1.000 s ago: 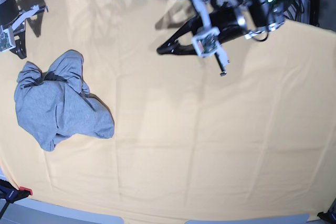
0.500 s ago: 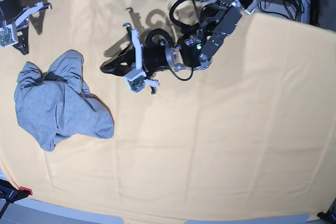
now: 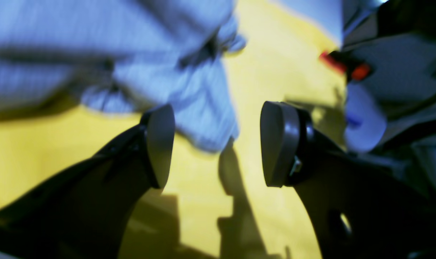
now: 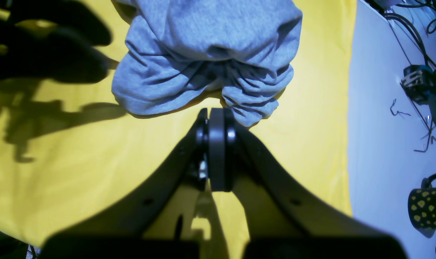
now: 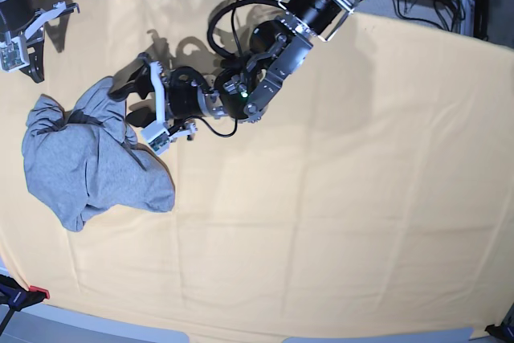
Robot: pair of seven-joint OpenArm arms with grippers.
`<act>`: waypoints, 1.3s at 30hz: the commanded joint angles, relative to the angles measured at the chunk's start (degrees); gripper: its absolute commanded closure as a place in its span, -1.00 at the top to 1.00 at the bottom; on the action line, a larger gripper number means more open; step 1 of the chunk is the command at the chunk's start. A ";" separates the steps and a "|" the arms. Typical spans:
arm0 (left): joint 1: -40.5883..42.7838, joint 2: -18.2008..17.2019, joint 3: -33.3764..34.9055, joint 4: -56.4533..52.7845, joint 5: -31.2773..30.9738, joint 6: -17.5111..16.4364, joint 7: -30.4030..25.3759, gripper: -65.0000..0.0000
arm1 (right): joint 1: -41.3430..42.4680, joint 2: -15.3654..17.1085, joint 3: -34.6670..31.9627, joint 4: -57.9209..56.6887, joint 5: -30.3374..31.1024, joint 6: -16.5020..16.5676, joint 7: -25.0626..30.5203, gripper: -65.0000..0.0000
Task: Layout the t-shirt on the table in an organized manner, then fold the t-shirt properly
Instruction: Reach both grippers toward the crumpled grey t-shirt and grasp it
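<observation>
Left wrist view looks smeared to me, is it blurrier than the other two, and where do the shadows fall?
Left wrist view: yes, the t-shirt is streaked with motion blur, while the open left gripper stays fairly crisp. Right wrist view: sharp folds, with dark arm shadows on the table at left. Base view: evenly lit and clear, edges bowed by the wide lens, arm shadow behind the left gripper.

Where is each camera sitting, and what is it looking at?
Base: up high, looking down on the whole table, the crumpled t-shirt and both arms; the left gripper reaches the shirt.
Left wrist: on the left arm, looking past its open left gripper at the blurry shirt.
Right wrist: on the right arm, looking past its shut right gripper at the shirt.
Shared: all three see the shirt on the yellow table; the right wrist view may also catch the left arm as a dark shape.
</observation>
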 commanded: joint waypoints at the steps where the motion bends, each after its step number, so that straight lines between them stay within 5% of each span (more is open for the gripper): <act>1: -1.42 1.45 0.76 0.59 -0.15 0.22 -2.03 0.19 | -0.46 0.68 0.52 0.66 0.39 -0.50 1.46 -1.00; 16: -3.89 1.45 5.81 -7.34 2.71 1.81 -13.75 0.18 | -0.46 0.66 0.52 0.66 0.63 -0.42 1.51 -1.00; 18: -4.68 1.45 5.81 -7.34 2.67 3.15 -13.73 -0.04 | -0.46 0.66 0.52 0.66 0.63 -0.42 1.51 -1.00; 21: -5.09 1.45 5.81 -7.34 2.62 8.09 -13.25 -1.00 | -0.46 0.68 0.52 0.66 0.63 -0.42 1.51 -1.00; 23: -5.40 1.45 5.79 -7.32 2.14 8.46 -10.73 -1.00 | -0.44 0.66 0.52 0.66 0.63 -0.42 1.51 -1.00; 27: -6.99 1.45 5.35 -7.04 -2.03 2.08 -1.95 -1.00 | -0.39 0.70 0.50 0.66 3.80 -0.24 1.77 -1.00; 29: -7.72 1.45 4.42 -6.16 -3.61 0.24 2.58 -1.00 | -0.44 0.68 0.46 0.66 7.48 2.62 1.68 -1.00; 31: -7.78 1.45 2.54 -4.37 -4.68 0.00 6.36 -1.00 | -0.42 0.66 0.46 0.66 9.57 5.79 1.18 -1.00; 37: -7.76 1.45 -6.19 0.00 -5.97 -1.11 16.70 -1.00 | -0.26 0.70 0.46 0.66 11.80 8.02 1.09 -1.00; 39: -7.78 1.45 -9.20 0.87 -6.71 -2.99 19.56 -1.00 | -0.28 0.68 0.35 0.66 15.23 8.39 1.01 -0.63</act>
